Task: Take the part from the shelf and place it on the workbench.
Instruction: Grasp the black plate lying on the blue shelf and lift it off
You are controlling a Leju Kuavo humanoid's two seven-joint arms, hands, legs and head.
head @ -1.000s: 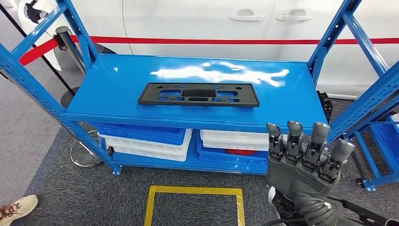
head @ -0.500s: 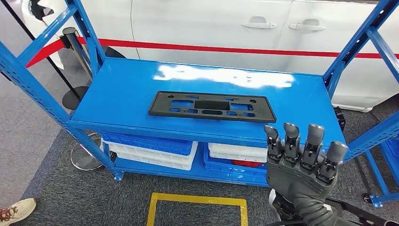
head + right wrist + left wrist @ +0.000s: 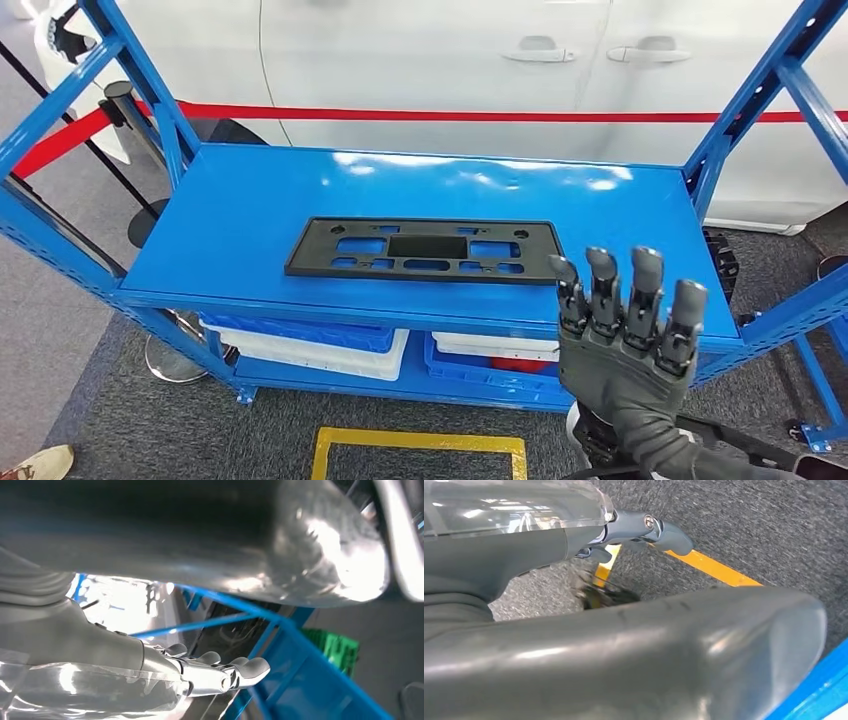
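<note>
My right robot hand [image 3: 625, 335], fingers apart and empty, hovers before the blue metal shelf [image 3: 250, 190] bearing the flat black plastic part [image 3: 425, 250].

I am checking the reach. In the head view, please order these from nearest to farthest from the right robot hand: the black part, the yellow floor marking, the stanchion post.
From the right robot hand:
1. Black part, flat on the shelf top, just beyond the fingertips, toward the left.
2. Yellow floor marking, on the carpet, lower left.
3. Stanchion post, far left, behind the shelf frame.
</note>
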